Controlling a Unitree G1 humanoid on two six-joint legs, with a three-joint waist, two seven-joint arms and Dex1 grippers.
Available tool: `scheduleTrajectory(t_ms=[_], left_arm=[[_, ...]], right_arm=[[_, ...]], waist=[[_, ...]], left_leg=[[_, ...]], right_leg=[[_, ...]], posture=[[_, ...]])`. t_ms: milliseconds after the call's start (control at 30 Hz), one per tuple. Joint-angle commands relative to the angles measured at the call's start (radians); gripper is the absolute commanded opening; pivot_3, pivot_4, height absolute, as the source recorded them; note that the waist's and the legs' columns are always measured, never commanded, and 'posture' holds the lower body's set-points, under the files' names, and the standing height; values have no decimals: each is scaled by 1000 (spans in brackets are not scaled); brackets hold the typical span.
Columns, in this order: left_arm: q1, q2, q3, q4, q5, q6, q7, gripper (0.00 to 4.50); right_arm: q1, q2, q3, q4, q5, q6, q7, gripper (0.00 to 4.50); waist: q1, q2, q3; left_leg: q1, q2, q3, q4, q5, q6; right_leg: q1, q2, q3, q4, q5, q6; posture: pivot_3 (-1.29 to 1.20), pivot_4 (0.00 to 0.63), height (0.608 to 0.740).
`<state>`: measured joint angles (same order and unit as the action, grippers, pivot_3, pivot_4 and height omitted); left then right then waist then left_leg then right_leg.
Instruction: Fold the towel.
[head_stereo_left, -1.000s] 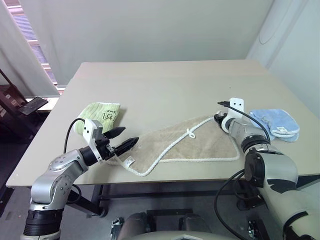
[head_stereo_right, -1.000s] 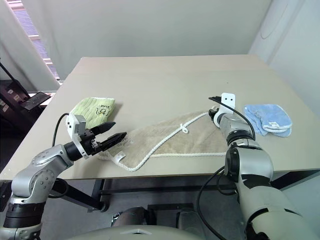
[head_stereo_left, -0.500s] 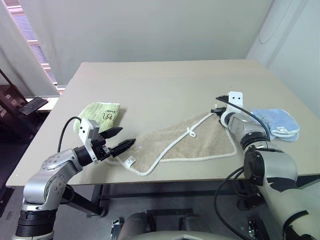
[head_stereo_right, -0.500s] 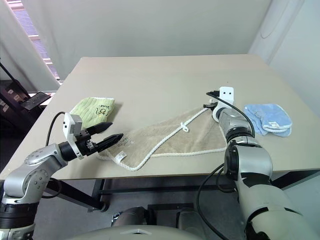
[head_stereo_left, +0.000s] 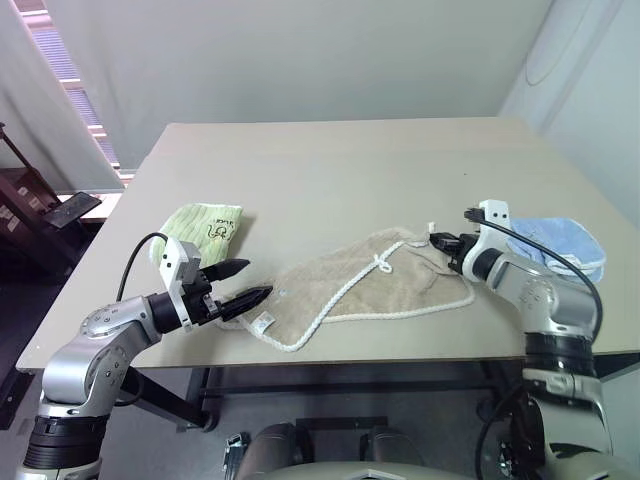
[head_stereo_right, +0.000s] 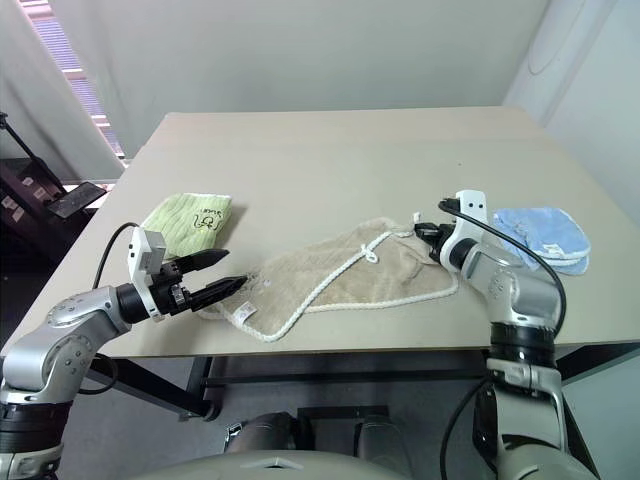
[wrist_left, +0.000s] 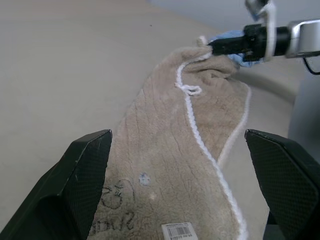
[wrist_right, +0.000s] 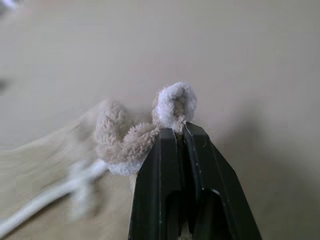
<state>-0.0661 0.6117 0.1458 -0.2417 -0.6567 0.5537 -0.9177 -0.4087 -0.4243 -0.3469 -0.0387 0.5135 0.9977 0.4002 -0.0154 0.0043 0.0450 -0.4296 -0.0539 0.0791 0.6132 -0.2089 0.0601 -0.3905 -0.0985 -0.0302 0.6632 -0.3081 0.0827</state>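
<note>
Here the large beige terry towel (head_stereo_left: 360, 288) with its thick white corded edge lies spread near the front edge of the pale beige table (head_stereo_left: 340, 170), its length running from the robot's left to its right. A small white tag with a barcode (wrist_left: 178, 230) sits at its near-left corner, and the cord forms a small knot (head_stereo_left: 381, 266) partway along. The right gripper (head_stereo_left: 441, 241) is clamped on the towel's far-right corner, its 2 black fingers (wrist_right: 186, 165) pressed together with a tuft of white cord and beige pile bunched at their tips, the corner lifted off the table. The left gripper (head_stereo_left: 245, 284) hovers at the towel's left end with its 2 fingers spread wide, holding nothing. A small light-green cloth with dark print (head_stereo_left: 203, 227) lies left of the towel, and a small light-blue cloth (head_stereo_left: 565, 240) lies to its right, beyond the right gripper.
</note>
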Motion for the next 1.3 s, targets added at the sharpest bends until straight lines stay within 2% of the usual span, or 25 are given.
scheduleTrajectory(t_ms=[33, 300, 433, 600, 700, 867, 1033, 1300], left_arm=[[-29, 16, -15, 14, 10, -20, -41, 4500], [-77, 10, -53, 86, 44, -46, -93, 4500], [-90, 4, -79, 119, 76, -75, -113, 4500], [-100, -1, -81, 133, 78, -82, -119, 4500], [-94, -1, -79, 135, 82, -86, -119, 4500], [-79, 5, -63, 131, 79, -86, -114, 4500], [-75, 3, -53, 132, 78, -88, -106, 4500], [-65, 2, -45, 126, 77, -95, -97, 4500]], right_arm=[[55, -17, -63, -198, 121, 118, 5, 32], [237, -84, -105, -445, 319, 249, 63, 32], [318, -130, 8, -405, 250, 216, 67, 32], [323, -134, 91, -337, 135, 91, 38, 32], [311, -141, 91, -294, 111, 49, 48, 786], [337, -236, 99, -325, 123, -17, 191, 2490], [334, -349, 153, -294, 73, -147, 354, 2490], [201, -457, 295, -93, -74, -332, 526, 2490]], waist=[[4, 0, 0], [5, 0, 0], [3, -1, 0], [4, -1, 0], [4, -1, 0], [6, -1, 0], [4, -1, 0], [5, -2, 0]], left_leg=[[0, 0, 0, 0, 0, 0], [-1, 0, 2, -2, -1, 1], [-1, 0, 3, -2, -2, 3], [-1, 0, 4, -2, -2, 4], [-1, 0, 4, -2, -2, 4], [-2, 0, 4, -1, -3, 5], [-2, 0, 4, -1, -4, 6], [-2, 0, 5, 1, -4, 6]], right_leg=[[0, 0, 0, 0, 0, 0], [1, -2, -1, -6, 0, 0], [1, -3, -2, -8, 0, 0], [1, -5, -2, -9, 1, 1], [2, -5, -2, -10, 1, 2], [2, -5, -2, -12, 2, 3], [2, -5, -2, -13, 2, 3], [3, -6, -3, -14, 3, 5]], posture=[[0, 0, 715], [0, 0, 715], [0, 0, 715], [0, 0, 715], [0, 0, 715], [0, 0, 715], [0, 0, 715], [0, 0, 715]])
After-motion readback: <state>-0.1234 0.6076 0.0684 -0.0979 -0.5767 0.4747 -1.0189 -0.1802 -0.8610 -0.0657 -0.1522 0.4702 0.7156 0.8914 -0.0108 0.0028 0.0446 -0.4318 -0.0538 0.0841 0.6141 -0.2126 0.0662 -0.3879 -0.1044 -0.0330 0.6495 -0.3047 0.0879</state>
